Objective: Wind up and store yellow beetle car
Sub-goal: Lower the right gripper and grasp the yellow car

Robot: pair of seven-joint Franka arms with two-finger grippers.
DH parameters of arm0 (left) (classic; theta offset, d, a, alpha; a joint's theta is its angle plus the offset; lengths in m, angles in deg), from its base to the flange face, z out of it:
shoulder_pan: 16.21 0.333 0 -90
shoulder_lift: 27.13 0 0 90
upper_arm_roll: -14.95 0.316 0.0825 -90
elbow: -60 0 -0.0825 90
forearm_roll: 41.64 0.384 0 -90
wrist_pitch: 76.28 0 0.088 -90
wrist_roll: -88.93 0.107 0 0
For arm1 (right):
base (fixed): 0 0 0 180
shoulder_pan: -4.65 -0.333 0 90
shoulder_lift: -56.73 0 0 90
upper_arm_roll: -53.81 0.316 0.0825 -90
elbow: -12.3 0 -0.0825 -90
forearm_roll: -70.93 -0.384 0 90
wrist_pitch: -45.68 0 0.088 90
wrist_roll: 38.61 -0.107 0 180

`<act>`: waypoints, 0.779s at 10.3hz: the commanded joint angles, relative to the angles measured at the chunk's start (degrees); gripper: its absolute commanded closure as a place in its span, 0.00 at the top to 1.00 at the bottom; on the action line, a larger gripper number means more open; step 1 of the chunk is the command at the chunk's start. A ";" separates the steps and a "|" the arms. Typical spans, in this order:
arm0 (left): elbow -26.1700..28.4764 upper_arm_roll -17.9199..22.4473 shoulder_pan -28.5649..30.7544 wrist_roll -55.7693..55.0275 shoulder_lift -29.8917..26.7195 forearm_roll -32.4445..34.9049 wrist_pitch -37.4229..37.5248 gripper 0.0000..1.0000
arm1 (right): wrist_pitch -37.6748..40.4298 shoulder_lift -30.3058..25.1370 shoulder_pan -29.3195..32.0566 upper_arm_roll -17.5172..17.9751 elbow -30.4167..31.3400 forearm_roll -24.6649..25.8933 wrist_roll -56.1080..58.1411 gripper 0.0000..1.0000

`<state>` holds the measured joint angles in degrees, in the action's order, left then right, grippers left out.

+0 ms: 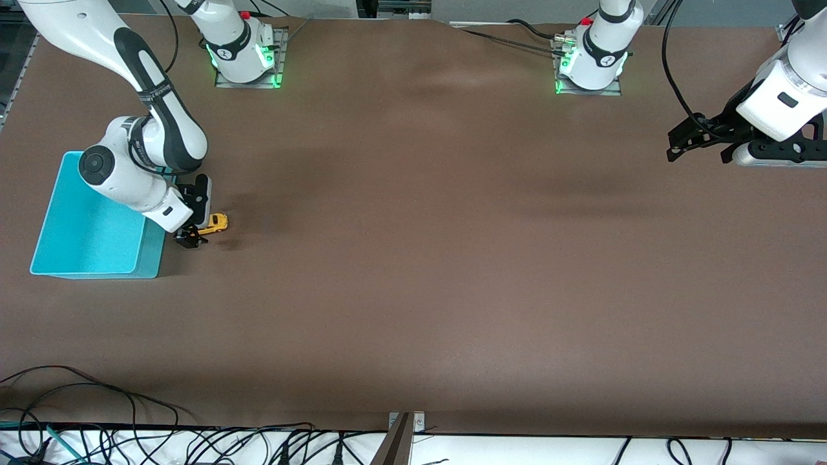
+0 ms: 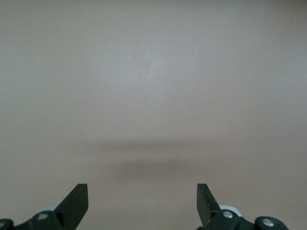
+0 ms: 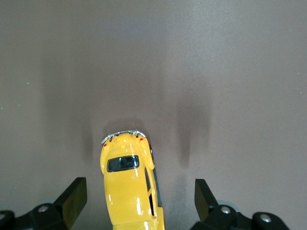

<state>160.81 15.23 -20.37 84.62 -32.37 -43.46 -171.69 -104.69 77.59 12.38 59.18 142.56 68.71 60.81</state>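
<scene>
The yellow beetle car (image 1: 215, 223) stands on the brown table beside the turquoise bin (image 1: 90, 223), toward the right arm's end. My right gripper (image 1: 194, 234) is low over the car and open. In the right wrist view the car (image 3: 128, 191) lies lengthwise between the two fingers (image 3: 76, 194), with a gap on each side and neither finger touching it. Only part of the car shows there, with a dark window and a chrome bumper. My left gripper (image 1: 673, 147) waits open in the air over the table at the left arm's end, and its wrist view shows only bare table between the fingertips (image 2: 142, 191).
The bin's near wall (image 1: 150, 252) stands close to the right gripper. Both arm bases (image 1: 244, 51) (image 1: 591, 61) sit along the table's edge farthest from the front camera. Cables (image 1: 97, 420) and a metal bracket (image 1: 404, 436) line the nearest edge.
</scene>
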 commanded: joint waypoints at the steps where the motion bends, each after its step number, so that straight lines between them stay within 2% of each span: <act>1: -0.44 -0.02 -0.06 -0.97 -0.21 0.76 0.92 1.00 | -1.16 0.07 0.71 0.34 0.44 -1.38 2.53 0.90; 3: -0.44 -5.18 4.75 -0.97 -0.21 0.76 0.92 1.00 | -1.16 0.24 0.88 0.08 0.44 -1.47 4.55 0.51; 4: -0.44 -5.64 4.95 -0.97 -0.21 0.76 0.92 1.00 | -0.89 -0.02 1.06 0.07 0.35 -1.47 4.64 0.29; 5: -0.44 -5.65 5.13 -0.97 -0.21 0.76 0.92 1.00 | -0.46 -0.46 1.06 0.07 0.35 -1.47 4.64 0.11; 6: -0.44 -5.65 5.13 -1.05 -0.21 0.76 0.92 1.00 | 0.85 -1.85 1.06 0.07 0.27 -1.47 4.64 0.00; 8: -0.44 -5.74 5.13 -0.97 -0.13 0.67 0.92 1.00 | 5.50 -5.80 0.88 0.25 -0.17 -1.38 4.03 0.00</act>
<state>160.81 10.43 -16.09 84.42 -32.37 -43.44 -171.68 -103.18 76.11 12.86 58.96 142.04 68.70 63.45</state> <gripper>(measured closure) 0.000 0.555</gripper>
